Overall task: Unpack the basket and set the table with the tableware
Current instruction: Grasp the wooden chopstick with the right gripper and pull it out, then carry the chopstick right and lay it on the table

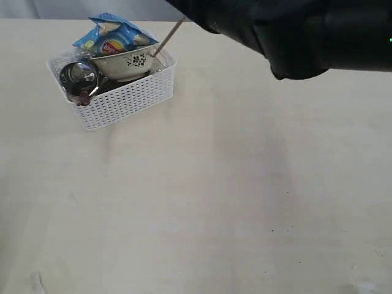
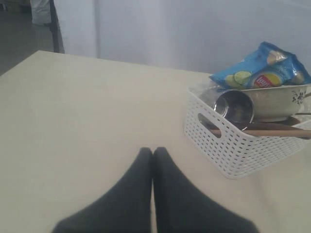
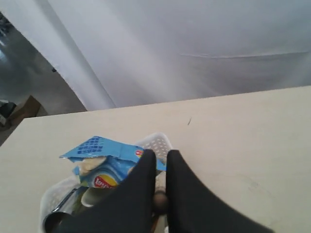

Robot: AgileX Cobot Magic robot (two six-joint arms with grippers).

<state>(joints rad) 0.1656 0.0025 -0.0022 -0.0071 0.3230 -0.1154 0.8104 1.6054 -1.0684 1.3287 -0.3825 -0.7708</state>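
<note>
The white lattice basket (image 1: pixel 122 101) stands at the table's (image 1: pixel 214 202) far left. It holds the cream floral bowl (image 1: pixel 125 61), a steel cup (image 1: pixel 76 76) lying on its side, and a blue chip bag (image 1: pixel 113 37) on top. A brown chopstick (image 1: pixel 168 38) slants up out of the bowl toward my dark right arm (image 1: pixel 294 37). My right gripper (image 3: pixel 161 155) hangs over the basket (image 3: pixel 158 143), shut on the chopstick's round end (image 3: pixel 160 201). My left gripper (image 2: pixel 153 151) is shut and empty above bare table, short of the basket (image 2: pixel 233 145). Spoon, fork, knife and plate are hidden.
The right arm fills the upper right of the exterior view and hides the table's far edge there. Pale curtains hang beyond the table's far edge (image 3: pixel 218 99). A dark stand (image 2: pixel 53 24) is off the table's corner.
</note>
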